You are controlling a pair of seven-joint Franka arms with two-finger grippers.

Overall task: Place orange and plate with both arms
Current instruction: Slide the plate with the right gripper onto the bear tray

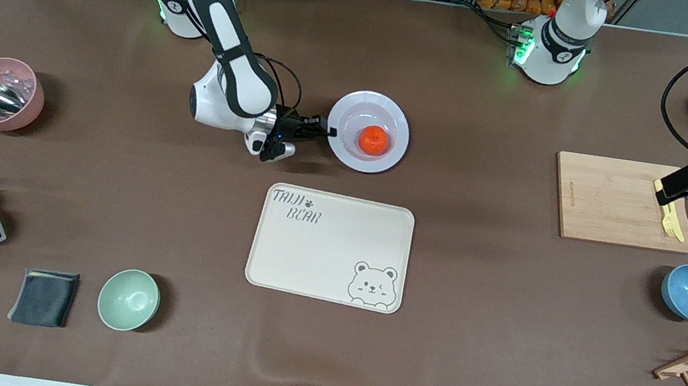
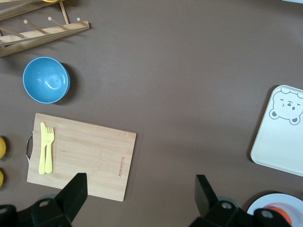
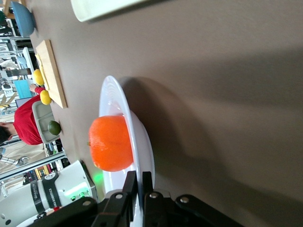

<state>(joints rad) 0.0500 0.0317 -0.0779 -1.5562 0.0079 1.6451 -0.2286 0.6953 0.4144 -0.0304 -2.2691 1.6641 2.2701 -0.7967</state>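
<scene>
right wrist view: right gripper (image 3: 138, 182) pinches plate (image 3: 113, 101) rim, half hidden.

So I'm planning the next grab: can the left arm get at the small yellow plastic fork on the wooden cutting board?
Probably yes. The left gripper hangs open high up, off to one side of the yellow fork on the wooden cutting board, with nothing covering it.

Bright orange fruit (image 1: 373, 140) on a pale lavender-white plate (image 1: 398, 120). Cream tray (image 1: 322, 250) (bear drawing at one corner). Brown table (image 1: 476, 306).
</scene>
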